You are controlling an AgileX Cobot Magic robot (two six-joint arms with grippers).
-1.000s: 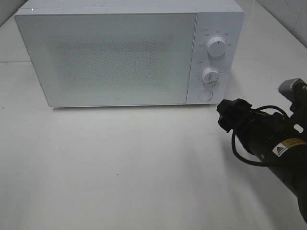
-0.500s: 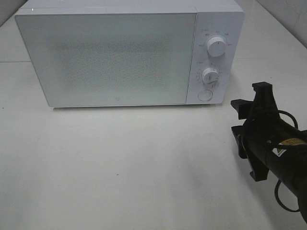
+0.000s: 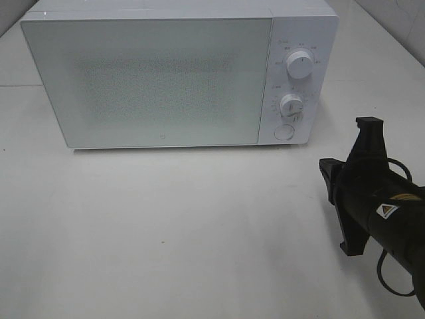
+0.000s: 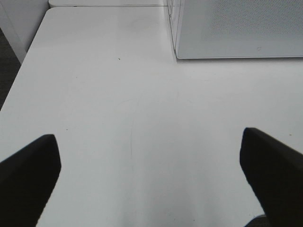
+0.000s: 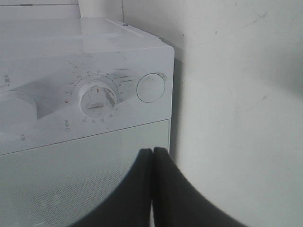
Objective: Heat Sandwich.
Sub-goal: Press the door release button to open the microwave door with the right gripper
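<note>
Just tabletop (image 3: 166, 232) between right gripper (image 5: 152, 151) and microwave's (image 3: 153, 80) edge

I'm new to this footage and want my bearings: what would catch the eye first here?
A big white microwave, door closed, fills the back of the white table. At the near right stands a black arm, its right gripper shut and empty, facing the microwave's front near the round button.
</note>
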